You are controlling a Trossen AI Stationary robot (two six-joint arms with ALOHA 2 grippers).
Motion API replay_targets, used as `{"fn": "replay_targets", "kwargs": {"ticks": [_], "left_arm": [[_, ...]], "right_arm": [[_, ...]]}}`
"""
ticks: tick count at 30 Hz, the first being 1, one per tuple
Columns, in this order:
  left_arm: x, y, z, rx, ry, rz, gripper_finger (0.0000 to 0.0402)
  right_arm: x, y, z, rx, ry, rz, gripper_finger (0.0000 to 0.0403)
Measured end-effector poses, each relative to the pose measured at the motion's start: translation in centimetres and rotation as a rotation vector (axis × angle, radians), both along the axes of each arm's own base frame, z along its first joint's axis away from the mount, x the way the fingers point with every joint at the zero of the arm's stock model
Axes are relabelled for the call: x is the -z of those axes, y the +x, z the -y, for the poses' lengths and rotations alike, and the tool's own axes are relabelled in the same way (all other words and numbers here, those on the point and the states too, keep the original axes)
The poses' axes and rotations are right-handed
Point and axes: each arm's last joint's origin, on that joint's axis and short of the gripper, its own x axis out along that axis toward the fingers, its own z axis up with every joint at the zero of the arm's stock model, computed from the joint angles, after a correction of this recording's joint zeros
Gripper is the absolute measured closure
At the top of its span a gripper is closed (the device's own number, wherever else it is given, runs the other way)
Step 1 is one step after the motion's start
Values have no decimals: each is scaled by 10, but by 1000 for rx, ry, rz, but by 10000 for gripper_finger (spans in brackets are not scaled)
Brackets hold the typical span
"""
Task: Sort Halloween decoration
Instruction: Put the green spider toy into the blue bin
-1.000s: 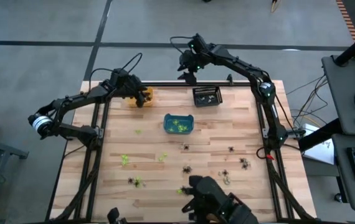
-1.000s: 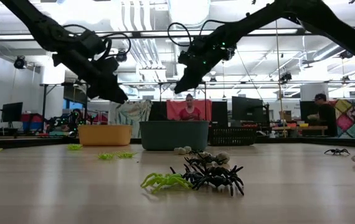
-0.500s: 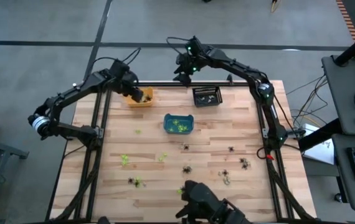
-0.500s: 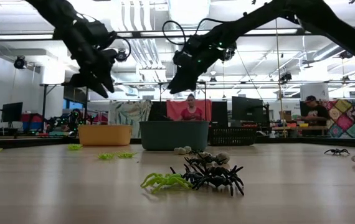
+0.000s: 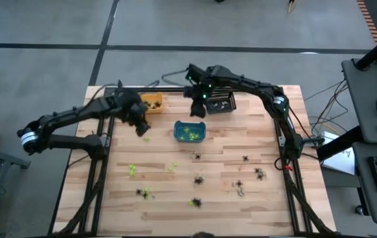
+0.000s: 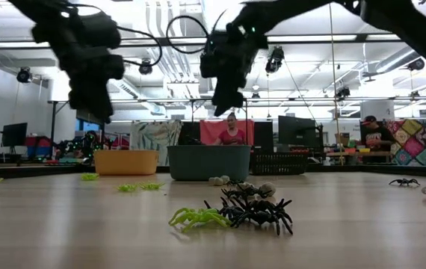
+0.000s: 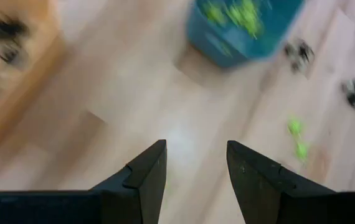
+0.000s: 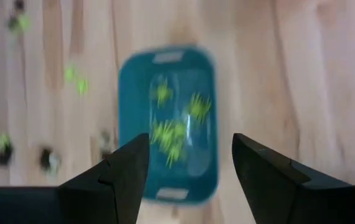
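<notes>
On the surface [image 5: 254, 142] in the high view, three bins sit in the upper half: one bin [image 5: 153, 102] at upper left, another bin [image 5: 221, 102] at upper right, and a third bin [image 5: 190, 131] below and between them, with spiders [image 5: 190, 134] lying in it. More spiders [image 5: 197, 180] are scattered across the lower half of the surface. The left tool [image 5: 140, 123] hangs just below the upper-left bin. The right tool [image 5: 197, 109] hangs between the upper-right bin and the middle bin, just above the latter.
</notes>
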Motion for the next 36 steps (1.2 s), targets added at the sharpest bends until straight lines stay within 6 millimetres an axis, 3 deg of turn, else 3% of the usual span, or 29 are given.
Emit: {"fn": "replay_targets", "kwargs": {"ticks": [5, 10, 19, 28, 36], "left_arm": [[18, -10, 25, -31, -33, -10, 251], [24, -14, 35, -97, -35, -25, 251], [37, -10, 36, -204, -9, -107, 251], [54, 5, 29, -262, 55, -168, 251], [71, 17, 34, -245, 33, -242, 251]], "right_arm": [[-12, -12, -33, -30, -7, -172, 184], [-15, -26, -66, -71, 62, -341, 184], [-9, -43, -113, -155, 44, -328, 184], [-6, -69, -125, -83, 20, -176, 184], [-10, -79, -127, -59, -5, -53, 184]]}}
